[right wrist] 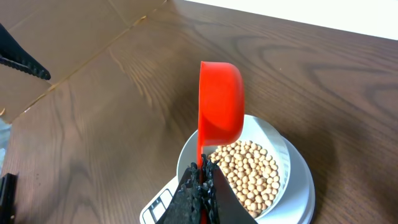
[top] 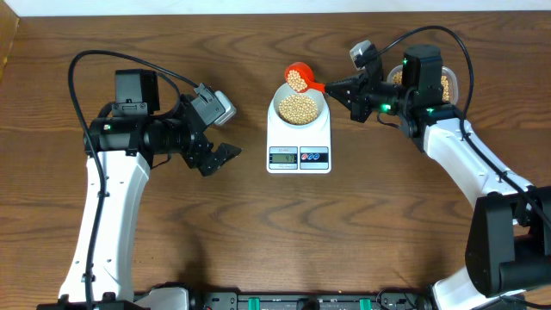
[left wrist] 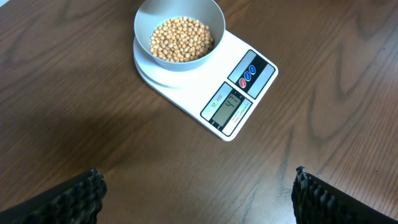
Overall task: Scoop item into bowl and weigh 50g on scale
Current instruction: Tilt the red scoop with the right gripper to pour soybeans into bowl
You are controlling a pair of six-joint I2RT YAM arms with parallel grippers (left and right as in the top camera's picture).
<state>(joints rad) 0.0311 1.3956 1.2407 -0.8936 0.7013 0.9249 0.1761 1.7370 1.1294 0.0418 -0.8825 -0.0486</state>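
Observation:
A pale bowl (top: 299,114) holding beige beans (top: 299,107) stands on the white scale (top: 299,156), whose display is lit. My right gripper (top: 334,87) is shut on the handle of a red scoop (top: 298,77) holding some beans, at the bowl's far rim. In the right wrist view the scoop (right wrist: 220,102) is above the bowl (right wrist: 273,134) and beans (right wrist: 249,174), its handle between my shut fingers (right wrist: 202,174). My left gripper (top: 225,157) is open and empty, left of the scale. The left wrist view shows the bowl (left wrist: 144,23), beans (left wrist: 181,38) and scale (left wrist: 239,93).
A clear container of beans (top: 446,83) sits at the back right, mostly hidden behind my right arm. The wooden table's far edge meets a white surface at the top of the overhead view.

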